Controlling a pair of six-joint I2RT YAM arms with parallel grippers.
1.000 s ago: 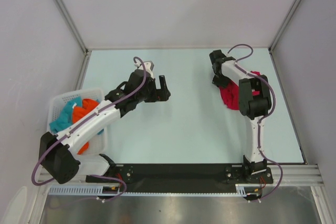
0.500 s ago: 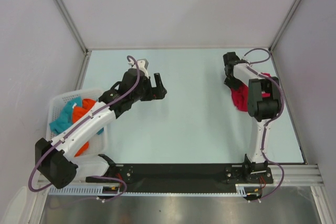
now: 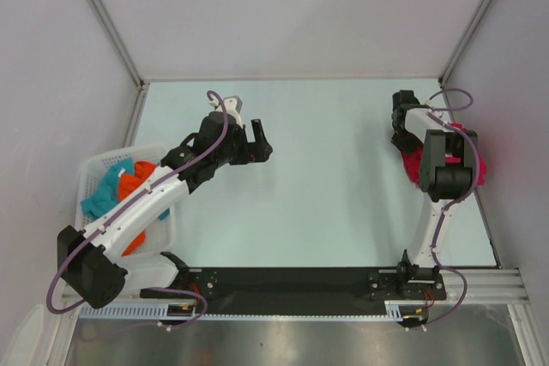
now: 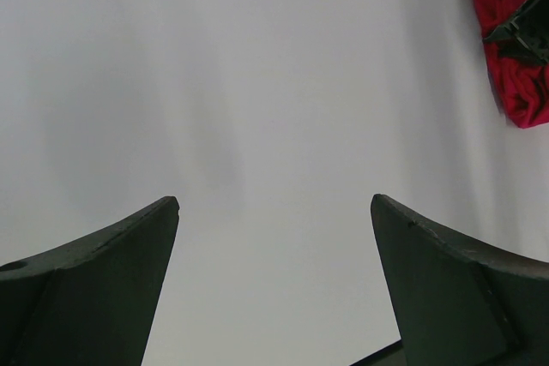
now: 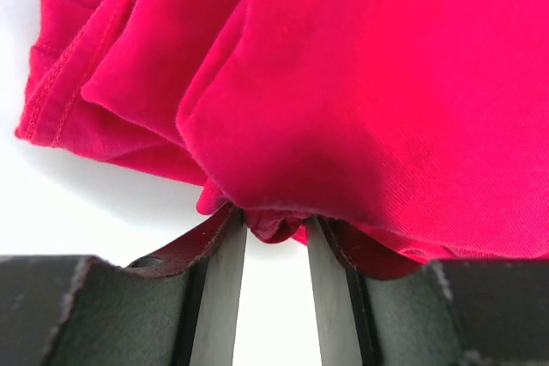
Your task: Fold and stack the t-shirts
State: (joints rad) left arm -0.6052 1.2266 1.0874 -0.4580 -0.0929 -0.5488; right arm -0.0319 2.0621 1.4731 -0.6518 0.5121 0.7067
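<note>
Overhead, the pale mint desk [image 3: 317, 203] fills a booth of plain grey-white walls, with aluminium posts [image 3: 103, 19] running up the two far corners. A black base rail [image 3: 292, 279] crosses the near edge and carries both arms.

Open room: the middle and far parts of the desk lie bare between the two arms, which are well apart. The left arm reaches over the centre-left area. The right arm stands close to the right edge and the right wall.

Left claw [image 3: 260, 139] [image 4: 274, 201]: released, jaws spread wide, nothing between its fingers [image 4: 103, 285], with mostly bare desk below it in the wrist view.

Right claw [image 3: 410, 147] [image 5: 274, 229]: clenched on a bunched fold of the crimson t-shirt [image 3: 474, 159] [image 5: 360, 83]. The two dark fingers [image 5: 219, 267] pinch the cloth's lower edge. The garment is crumpled, with a stitched hem showing at the left in the right wrist view. It sits by the right edge of the desk, partly hidden behind the right arm from above, and it shows at the far upper right of the left wrist view [image 4: 515, 83].

Left margin: a white slotted basket [image 3: 94, 169] stands at the desk's left edge beside the wall, under the left arm's rear links. It holds teal cloth [image 3: 103, 193] and orange cloth [image 3: 133, 184].
</note>
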